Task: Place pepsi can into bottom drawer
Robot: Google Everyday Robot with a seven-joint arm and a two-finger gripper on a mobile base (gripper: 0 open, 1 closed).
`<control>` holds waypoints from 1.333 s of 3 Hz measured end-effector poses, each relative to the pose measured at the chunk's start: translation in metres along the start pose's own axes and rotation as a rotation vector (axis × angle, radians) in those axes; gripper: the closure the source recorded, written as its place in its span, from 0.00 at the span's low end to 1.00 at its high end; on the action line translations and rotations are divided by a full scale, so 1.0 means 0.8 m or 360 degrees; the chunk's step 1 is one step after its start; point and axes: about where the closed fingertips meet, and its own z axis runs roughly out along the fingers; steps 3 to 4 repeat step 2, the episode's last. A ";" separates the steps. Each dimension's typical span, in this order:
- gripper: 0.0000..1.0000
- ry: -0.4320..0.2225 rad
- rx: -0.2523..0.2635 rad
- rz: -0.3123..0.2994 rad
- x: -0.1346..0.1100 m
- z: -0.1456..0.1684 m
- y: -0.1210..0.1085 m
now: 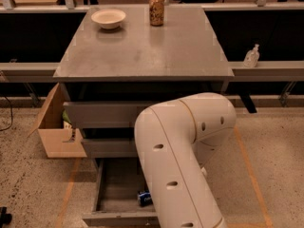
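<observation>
Down at the foot of the cabinet, in the single camera view, the bottom drawer (100,189) is standing pulled out. The pepsi can (145,198) is sitting inside it near the front panel, right against the edge of the robot's white arm (180,156), which is reaching down over the drawer's right half. The gripper is hiding behind that thick arm link, and I am judging it to be low over the drawer. Its jaws are not clamped on the can, but I cannot tell whether they are apart or together, nor whether the can is resting between them or just beside them. Well above and beyond where the jaws must be, a gold-brown can (156,8) and a pale bowl (108,18) are standing on the cabinet top (142,51), taking no part in this. The step in hand is looking like the retreat after the placing, with the can already inside the drawer. The next move is calling for a further lift clear of the drawer walls, without dragging or tipping the can.
</observation>
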 end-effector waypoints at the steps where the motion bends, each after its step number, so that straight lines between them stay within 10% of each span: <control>1: 0.87 -0.0086 0.0117 0.0135 0.012 -0.061 -0.017; 4: 0.84 -0.0073 0.0169 0.0208 0.047 -0.082 -0.022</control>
